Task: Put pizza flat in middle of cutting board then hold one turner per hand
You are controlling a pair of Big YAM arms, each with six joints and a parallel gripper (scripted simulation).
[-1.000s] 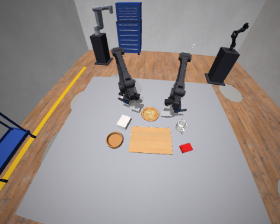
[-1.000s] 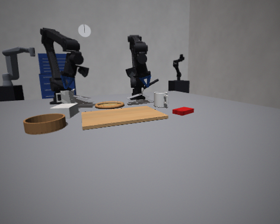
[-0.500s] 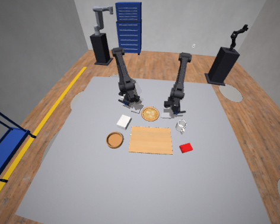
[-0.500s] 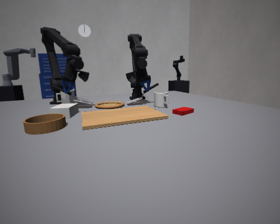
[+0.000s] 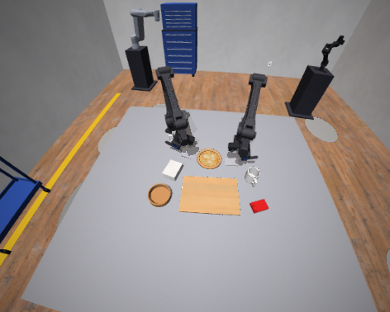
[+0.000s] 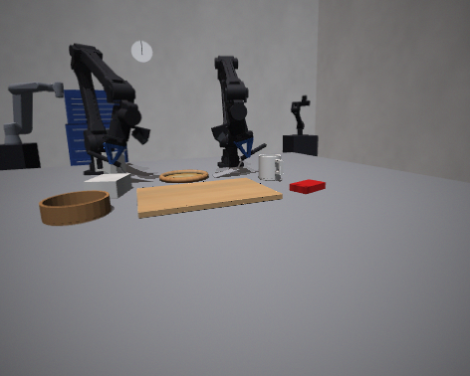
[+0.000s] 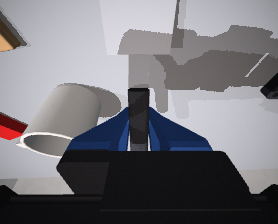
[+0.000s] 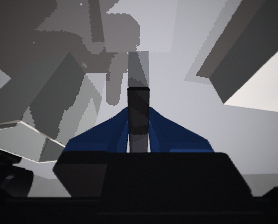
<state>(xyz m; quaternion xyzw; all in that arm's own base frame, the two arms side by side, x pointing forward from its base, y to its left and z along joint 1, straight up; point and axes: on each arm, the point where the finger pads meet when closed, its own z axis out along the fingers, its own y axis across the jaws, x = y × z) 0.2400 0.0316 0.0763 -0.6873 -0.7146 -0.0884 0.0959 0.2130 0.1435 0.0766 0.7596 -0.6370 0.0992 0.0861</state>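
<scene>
Your pizza lies flat on the bench, off the cutting board and just beside its arm-side edge. The cutting board is flat too, with nothing resting on it, so the pizza has yet to be placed.

On either side of the pizza you have a turner with a pale blade and a dark handle. Your left tool is closed down to a narrow gap on the handle of the left turner, on the mug's side. Your right tool is likewise nearly closed, gripping the handle of the right turner. Both blades reach inward near the pizza; you can't tell from these views whether either edge touches it. Neither turner is over the board.

Farther out, the white mug stands upright near the board's left-arm side, and the red block lies beside that same side. Opposite, you have the white box and the round brown dish, both apart from the board.
</scene>
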